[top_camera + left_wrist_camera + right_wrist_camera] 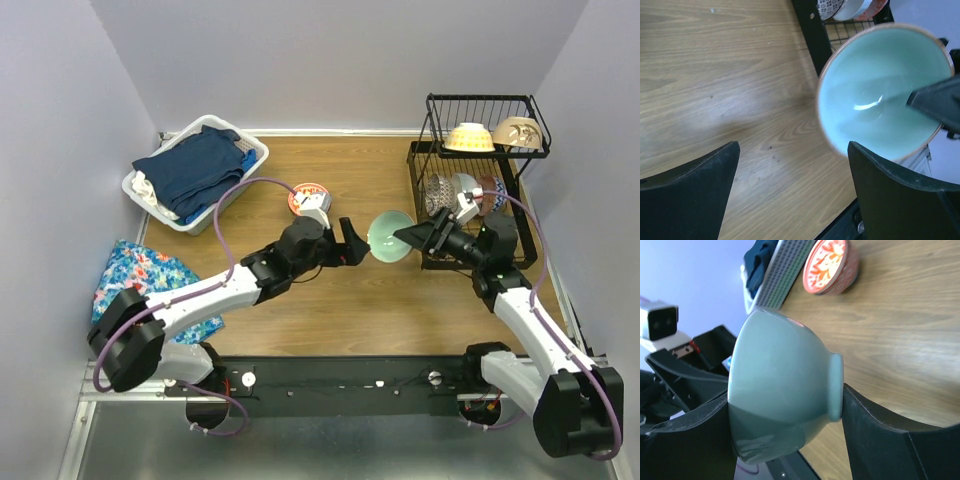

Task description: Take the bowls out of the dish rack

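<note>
A mint green bowl (388, 238) hangs on its side above the table, with my right gripper (410, 237) shut on it. One finger presses the bowl's foot (836, 387) and the other lies across its inside (935, 97). My left gripper (352, 243) stands open just left of the bowl's mouth, its fingers (715, 175) apart from the bowl (875, 90). The black dish rack (430, 150) stands at the back right. It holds a cream-yellow bowl (469, 137) and a beige bowl (517, 133) on top, and three more bowls (465, 188) below. A red-orange floral bowl (307, 197) sits on the table.
A white laundry basket (134, 187) with dark clothes stands at the back left. A blue floral cloth (150, 280) lies at the left edge. The rack's black post (812, 35) is close behind the held bowl. Walls close in the table on three sides.
</note>
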Robot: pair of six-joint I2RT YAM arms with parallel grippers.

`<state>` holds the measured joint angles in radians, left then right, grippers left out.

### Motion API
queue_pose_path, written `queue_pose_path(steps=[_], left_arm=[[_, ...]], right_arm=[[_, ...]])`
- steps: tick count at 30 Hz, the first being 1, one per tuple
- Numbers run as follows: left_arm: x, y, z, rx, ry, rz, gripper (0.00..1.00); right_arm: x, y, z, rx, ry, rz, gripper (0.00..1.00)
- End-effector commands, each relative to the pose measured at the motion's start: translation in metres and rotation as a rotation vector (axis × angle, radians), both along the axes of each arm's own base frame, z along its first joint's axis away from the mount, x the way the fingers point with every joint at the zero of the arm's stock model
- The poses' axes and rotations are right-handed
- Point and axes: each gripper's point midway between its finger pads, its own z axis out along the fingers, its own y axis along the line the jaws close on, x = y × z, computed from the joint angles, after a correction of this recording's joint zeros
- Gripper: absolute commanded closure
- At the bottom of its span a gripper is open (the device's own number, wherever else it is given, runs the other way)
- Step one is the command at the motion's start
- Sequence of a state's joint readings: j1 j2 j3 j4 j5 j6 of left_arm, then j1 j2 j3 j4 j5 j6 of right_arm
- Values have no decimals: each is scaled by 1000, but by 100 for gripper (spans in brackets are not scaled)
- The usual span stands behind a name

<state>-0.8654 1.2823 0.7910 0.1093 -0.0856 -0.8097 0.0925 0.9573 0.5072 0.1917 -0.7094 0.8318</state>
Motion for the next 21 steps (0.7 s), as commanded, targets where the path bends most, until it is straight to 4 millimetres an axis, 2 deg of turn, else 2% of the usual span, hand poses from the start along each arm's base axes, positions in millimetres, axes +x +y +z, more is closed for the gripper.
queue_pose_path(steps=[1,5,7,9,10,12,13,15,16,19,21], left_arm=[[20,-24,21,-54,-39,105,5],[17,-30,2,-24,23,138,11],[15,-30,-8,-3,43,155,21],[12,-29,-15,4,65,170,25],[10,-28,-21,13,78,172,34],[9,-27,-25,11,95,189,42],[8,-26,-27,11,100,193,53],[8,-26,-28,7,104,198,62],[8,-26,-27,6,103,197,74],[7,-25,-21,4,88,197,93],[8,-21,-21,22,84,205,100]], right_arm=[[-15,21,28,63,-98,90,88],[-25,33,27,78,-97,123,88],[-26,34,28,79,-101,126,88],[-29,37,27,77,-104,137,88],[-29,38,27,74,-105,138,88],[-31,41,27,68,-112,147,88],[-31,41,26,66,-113,147,88],[-31,43,24,54,-113,152,88],[-31,43,23,50,-116,150,88],[-30,42,19,33,-110,132,87],[-28,40,14,17,-95,113,82]])
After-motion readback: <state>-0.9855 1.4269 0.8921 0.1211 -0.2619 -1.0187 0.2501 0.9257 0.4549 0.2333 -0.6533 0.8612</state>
